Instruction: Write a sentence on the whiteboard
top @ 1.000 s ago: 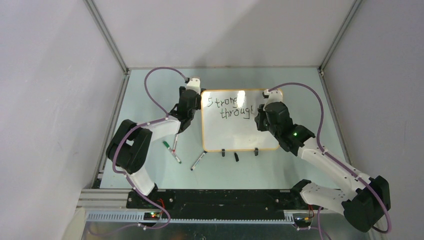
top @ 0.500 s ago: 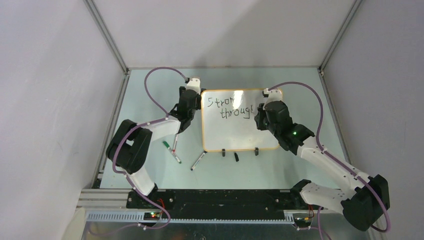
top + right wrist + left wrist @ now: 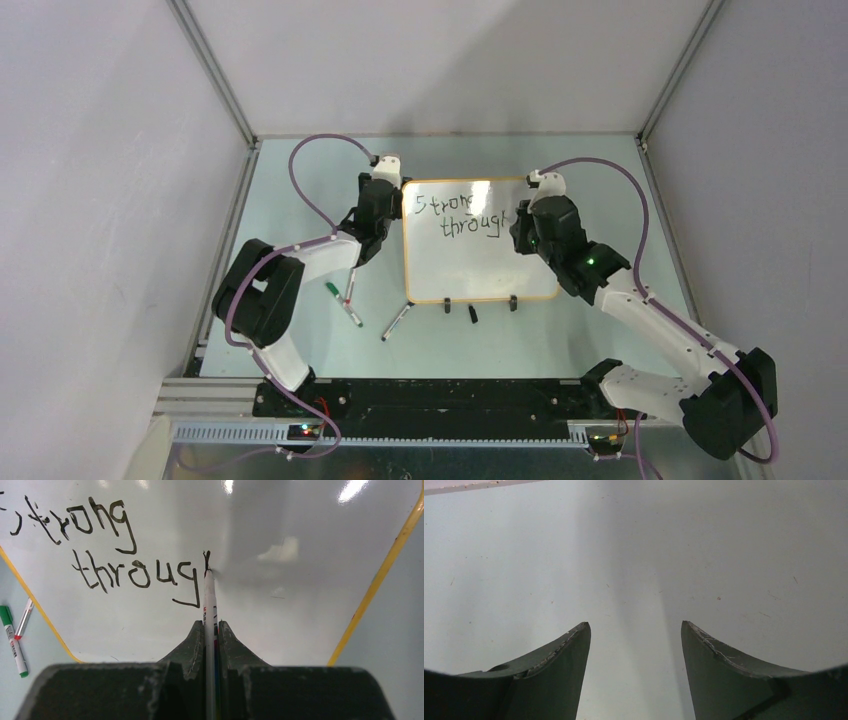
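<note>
From above, the whiteboard (image 3: 480, 270) is propped up on the desk (image 3: 300, 200) in the middle of the frame. The sentence (image 3: 462, 215) sits in its upper part and reads "Strong", with "throug" under it. The right arm (image 3: 640, 310) reaches over the board's upper right. The left arm (image 3: 320, 255) is just beside the board's upper left corner. A green pen (image 3: 331, 290) lies on the desk at the lower left, near other loose pens.

I think the job now is the letter "h". To do it well, press softly, pull the line straight down, then add a small hump. Make it the same size as the other letters, and leave room below for more words.

In the left wrist view, the left gripper (image 3: 634, 627) is spread wide. It holds nothing, and only bare desk shows between its fingers.

In the right wrist view, the right gripper (image 3: 210, 625) is pressed together, pinching a white marker (image 3: 209, 595). The marker's tip touches the board just right of the "g", under a short fresh stroke.
</note>
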### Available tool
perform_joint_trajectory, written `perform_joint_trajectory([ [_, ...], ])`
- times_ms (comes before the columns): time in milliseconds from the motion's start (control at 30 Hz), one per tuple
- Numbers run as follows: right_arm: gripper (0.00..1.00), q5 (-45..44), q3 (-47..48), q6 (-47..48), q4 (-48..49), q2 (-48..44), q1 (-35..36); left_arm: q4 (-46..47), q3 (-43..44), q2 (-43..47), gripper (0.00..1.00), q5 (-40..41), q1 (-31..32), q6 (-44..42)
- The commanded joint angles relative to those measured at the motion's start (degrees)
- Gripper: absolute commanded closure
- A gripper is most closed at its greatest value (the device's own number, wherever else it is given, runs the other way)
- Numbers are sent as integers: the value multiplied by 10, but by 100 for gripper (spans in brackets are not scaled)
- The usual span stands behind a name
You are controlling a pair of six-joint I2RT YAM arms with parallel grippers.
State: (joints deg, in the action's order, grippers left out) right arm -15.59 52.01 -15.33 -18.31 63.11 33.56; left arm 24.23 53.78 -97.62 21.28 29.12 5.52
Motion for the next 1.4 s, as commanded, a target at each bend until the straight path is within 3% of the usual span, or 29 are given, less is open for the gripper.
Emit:
perform_joint_trajectory([
  [0, 100, -12, 21, 8, 6, 0, -8, 16, 17, 1, 27, 4, 7, -2],
  [1367, 100, 2, -12, -1, -45, -24, -13, 16, 16, 2, 27, 4, 7, -2],
])
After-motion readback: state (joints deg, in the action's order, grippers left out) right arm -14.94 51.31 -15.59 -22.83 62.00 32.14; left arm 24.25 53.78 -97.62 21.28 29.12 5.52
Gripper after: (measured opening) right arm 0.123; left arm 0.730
